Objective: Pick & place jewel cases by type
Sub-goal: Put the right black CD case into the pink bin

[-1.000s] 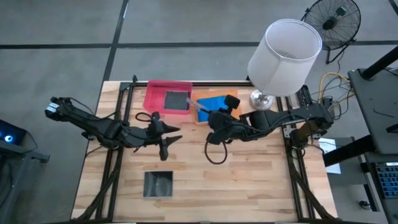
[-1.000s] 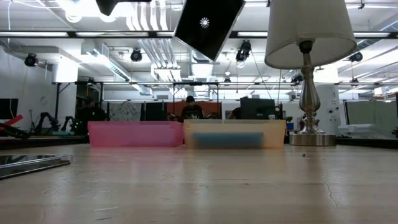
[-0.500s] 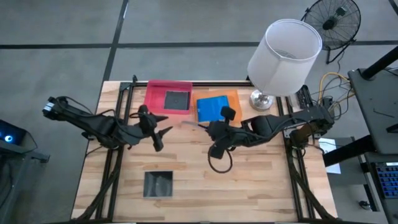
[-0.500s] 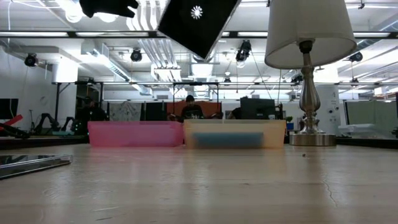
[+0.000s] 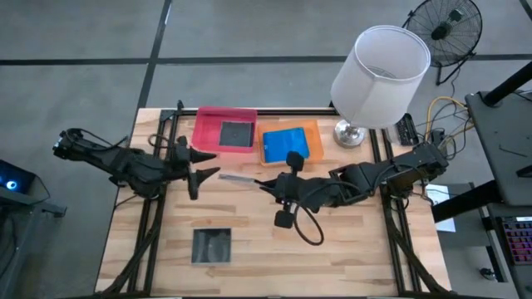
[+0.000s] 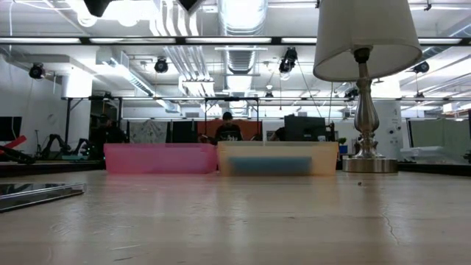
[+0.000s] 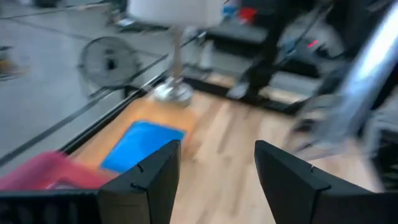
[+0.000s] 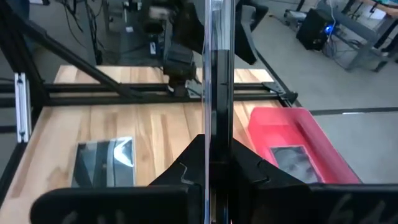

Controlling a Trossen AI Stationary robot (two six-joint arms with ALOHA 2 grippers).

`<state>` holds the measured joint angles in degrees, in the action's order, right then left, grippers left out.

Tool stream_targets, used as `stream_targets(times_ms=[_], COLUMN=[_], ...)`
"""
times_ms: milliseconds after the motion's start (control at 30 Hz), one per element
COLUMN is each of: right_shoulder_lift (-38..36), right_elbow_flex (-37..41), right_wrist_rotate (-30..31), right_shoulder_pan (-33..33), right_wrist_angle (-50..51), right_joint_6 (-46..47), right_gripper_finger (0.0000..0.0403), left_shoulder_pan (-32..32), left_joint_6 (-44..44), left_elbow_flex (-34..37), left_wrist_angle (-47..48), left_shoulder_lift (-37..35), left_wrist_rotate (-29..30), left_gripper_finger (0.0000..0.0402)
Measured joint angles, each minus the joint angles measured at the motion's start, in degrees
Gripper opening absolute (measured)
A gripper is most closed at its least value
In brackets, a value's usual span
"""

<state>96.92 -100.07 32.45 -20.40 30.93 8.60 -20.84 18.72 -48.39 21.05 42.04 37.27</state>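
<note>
Here, nearest the front edge of the desk (image 5: 349, 266), toward its left corner, one dark square jewel case (image 5: 211, 245) lies flat on the bare wood, well apart from both arms. Farther in, about the middle of the desk, the right gripper (image 5: 263, 183) has its fingers pressed together on a thin clear jewel case (image 5: 238, 178); the right wrist view shows that case edge-on, standing upright between the two dark fingers (image 8: 180, 171). Just to the left of it, the left gripper (image 5: 199, 164) hangs over the left-middle of the desk with its fingers (image 7: 149, 180) spread and nothing between them; it is close to the held case but apart from it. Beyond the grippers, along the back edge, two shallow trays sit side by side: the pink tray (image 5: 204, 124), toward the back left, holds a dark square case (image 5: 235, 134) lying flat, and the orange tray (image 5: 310, 130) next to it holds a bright blue rectangular case (image 5: 285, 144). Near the back right corner stands a table lamp (image 5: 379, 66) with a white shade on a metal base. In the low view, past the trays, a person (image 6: 227, 129) sits in the room behind the desk.
</note>
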Motion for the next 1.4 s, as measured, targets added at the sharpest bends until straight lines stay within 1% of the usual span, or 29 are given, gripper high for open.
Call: stream_targets(times_ms=[67,133,200,267,367,433,500,633,733,867,967,1067,1200,1333,1400], right_shoulder_lift=[0.00,0.00,0.00,-0.02,-0.07,-0.07,-0.07,-0.11,-0.11,-0.13,-0.17,-0.17,0.19,1.13,1.41], right_elbow_flex=[0.00,0.00,0.00,0.00,0.00,0.00,0.00,0.00,0.00,0.00,0.00,0.00,-0.02,-0.02,-0.02], right_wrist_rotate=[0.00,-0.11,-2.21,-4.82,-7.73,-8.67,-8.79,-8.94,-8.93,-8.92,-8.48,-8.48,-8.41,-8.10,-6.55], right_shoulder_pan=[0.01,0.02,0.00,-0.08,-0.59,-1.19,-1.86,-2.99,-3.41,-3.65,-3.63,-3.58,-3.38,-2.97,-2.92], right_wrist_angle=[-0.64,-1.74,-4.11,-6.92,-9.85,-10.36,-10.27,-10.29,-10.29,-10.31,-10.30,-10.79,-12.11,-13.20,-13.61], right_joint_6=[0.01,-0.05,-1.05,-2.66,-7.16,-11.76,-16.14,-22.84,-27.84,-33.58,-39.56,-47.24,-56.65,-65.20,-68.50], right_gripper_finger=[0.0024,0.0024,0.0024,0.0024,0.0024,0.0024,0.0024,0.0024,0.0024,0.0024,0.0024,0.0024,0.0024,0.0024,0.0024], left_shoulder_pan=[0.00,-0.04,-0.02,0.09,0.11,0.11,0.11,0.11,0.11,0.11,0.11,0.07,0.11,0.11,0.11], left_joint_6=[-0.86,-1.29,-0.89,1.37,8.06,15.32,22.13,32.64,40.98,51.53,59.78,66.62,71.09,71.76,71.84], left_elbow_flex=[0.05,0.03,0.05,0.05,0.05,0.05,0.05,0.07,0.07,0.07,0.09,0.12,0.12,0.12,0.12], left_wrist_angle=[-1.93,-2.51,-2.09,-2.26,-2.90,-2.65,-2.14,-1.96,-1.95,-1.96,-2.00,-2.07,-4.89,-13.22,-16.21], left_shoulder_lift=[-1.31,-2.26,-2.94,-3.60,-4.76,-5.64,-6.29,-6.91,-6.91,-6.29,-5.90,-5.88,-5.90,-4.74,-4.03], left_wrist_rotate=[-2.65,-3.77,-3.77,-3.77,-3.80,-4.22,-6.64,-13.42,-17.35,-21.54,-25.27,-26.37,-26.70,-26.75,-26.75], left_gripper_finger=[0.0190,0.0190,0.0190,0.0190,0.0190,0.0190,0.0190,0.0190,0.0190,0.0190,0.0190,0.0190,0.0190,0.0190,0.0190])
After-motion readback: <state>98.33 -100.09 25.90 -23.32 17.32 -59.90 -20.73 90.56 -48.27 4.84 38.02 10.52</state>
